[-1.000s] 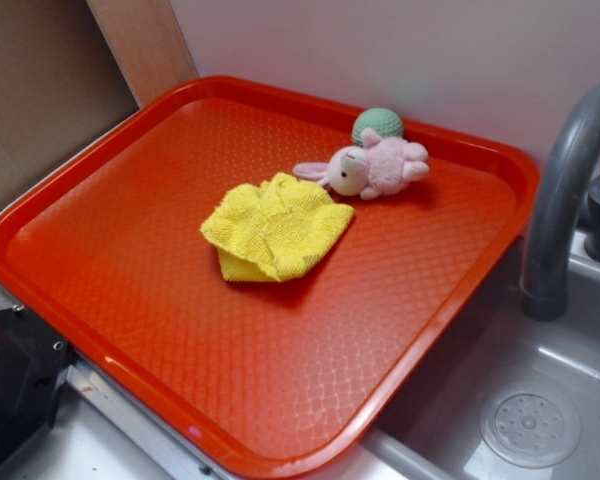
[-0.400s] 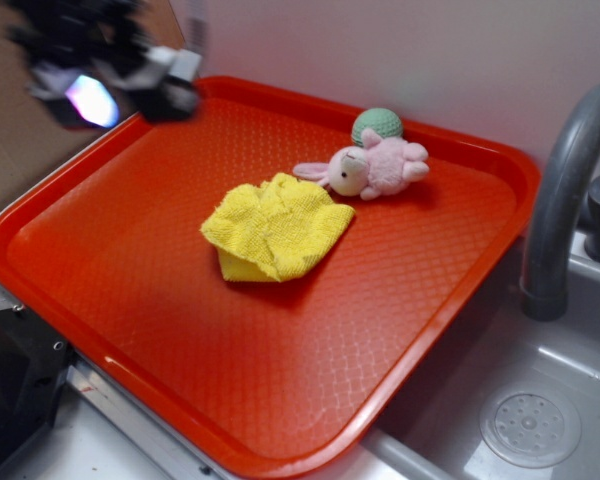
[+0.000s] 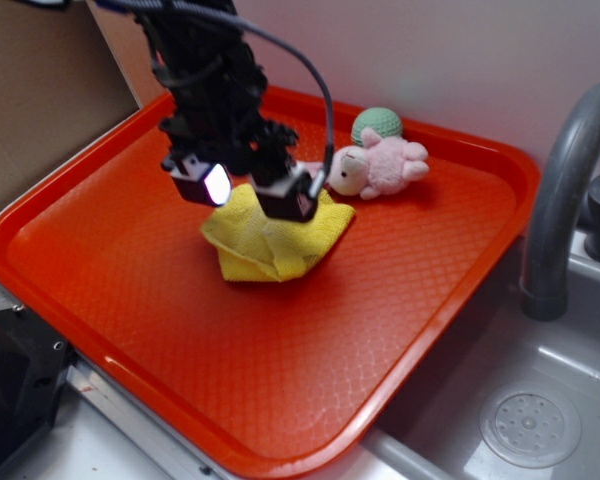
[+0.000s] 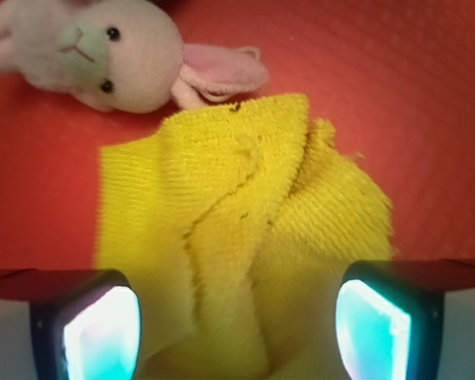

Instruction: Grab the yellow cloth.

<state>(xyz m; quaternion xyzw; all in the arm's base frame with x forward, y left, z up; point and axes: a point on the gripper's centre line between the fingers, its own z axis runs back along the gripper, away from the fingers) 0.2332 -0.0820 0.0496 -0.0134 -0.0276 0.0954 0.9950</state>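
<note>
The gripper (image 3: 248, 192) hovers right over the yellow cloth (image 3: 276, 240), fingers (image 4: 95, 328) spread wide to either side of it, gripping nothing. The cloth lies crumpled mid-tray (image 3: 280, 380), just beside the pink bunny (image 3: 378, 166).

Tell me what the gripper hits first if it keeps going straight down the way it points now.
Most likely the yellow cloth. The gripper has its jaws spread open with the cloth's bunched folds between them. The pink bunny lies off that line. The height left is unclear.
</note>
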